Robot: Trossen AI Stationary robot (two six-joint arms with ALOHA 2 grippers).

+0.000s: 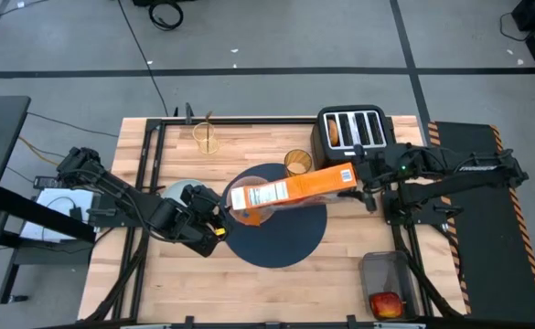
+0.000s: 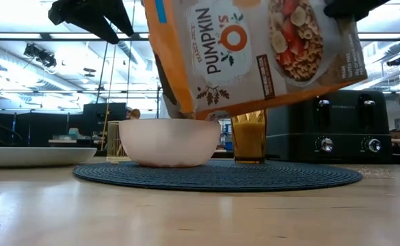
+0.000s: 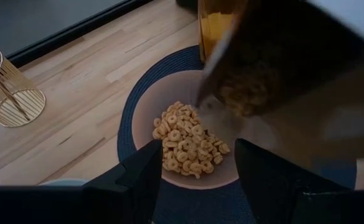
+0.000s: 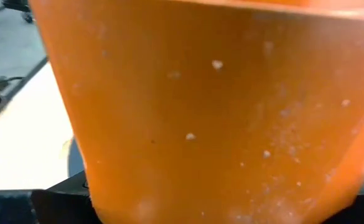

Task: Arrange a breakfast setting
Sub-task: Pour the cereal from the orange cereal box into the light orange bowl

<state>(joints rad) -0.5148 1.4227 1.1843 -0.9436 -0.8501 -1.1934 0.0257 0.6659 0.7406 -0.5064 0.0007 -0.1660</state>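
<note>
Pink bowl (image 3: pixel 194 146) on your mat (image 1: pixel 281 224) held cereal rings. Your right claw (image 1: pixel 357 178) pinched the tipped cereal box (image 1: pixel 290 192) over it. Left claw (image 3: pixel 197 180) hung spread, empty, beside the bowl.

Woven matt mat (image 2: pixel 220 175), pale wood table (image 1: pixel 349 265)

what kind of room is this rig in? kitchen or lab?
Probably a lab or workshop, not a kitchen: a grey taped floor with loose black cables surrounds the wooden butcher-block table, and the low view shows open industrial ceiling lights and dark benches behind.
</note>
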